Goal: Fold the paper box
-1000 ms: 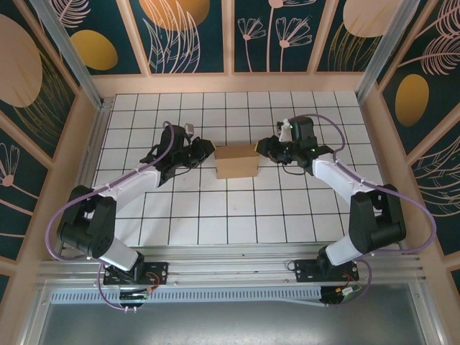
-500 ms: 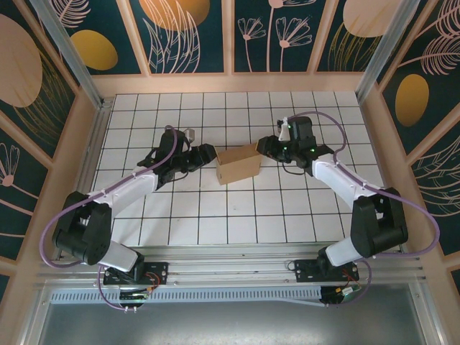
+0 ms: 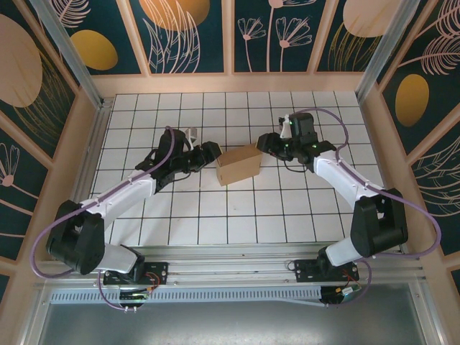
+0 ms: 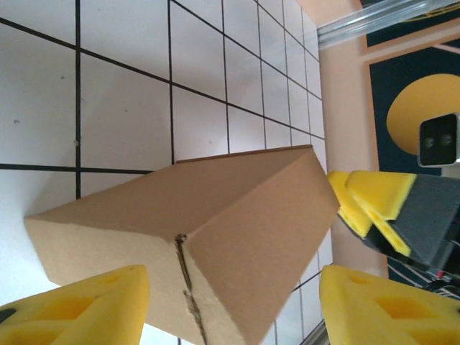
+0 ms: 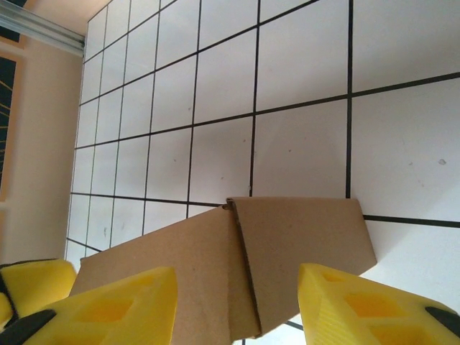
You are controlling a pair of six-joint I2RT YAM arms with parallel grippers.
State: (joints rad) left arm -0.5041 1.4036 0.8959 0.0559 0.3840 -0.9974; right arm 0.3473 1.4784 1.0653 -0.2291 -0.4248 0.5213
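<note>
The paper box is a closed brown cardboard box lying skewed on the white tiled table, its right end turned toward the back. My left gripper is at its left end, open, and a box corner with a rough seam sits between the yellow fingers without being clamped. My right gripper is at the box's far right corner, also open. The box with its flap seam lies between that gripper's fingers. Left gripper and right gripper face each other across the box.
The tiled table is bounded by a raised peach rim at the back and sides. An aluminium rail runs along the near edge by the arm bases. The opposite gripper's yellow pads appear past the box.
The box has turned counter-clockwise, its right end swinging toward the back. The left gripper moved slightly toward the front along with it; the right gripper shifted slightly back.
</note>
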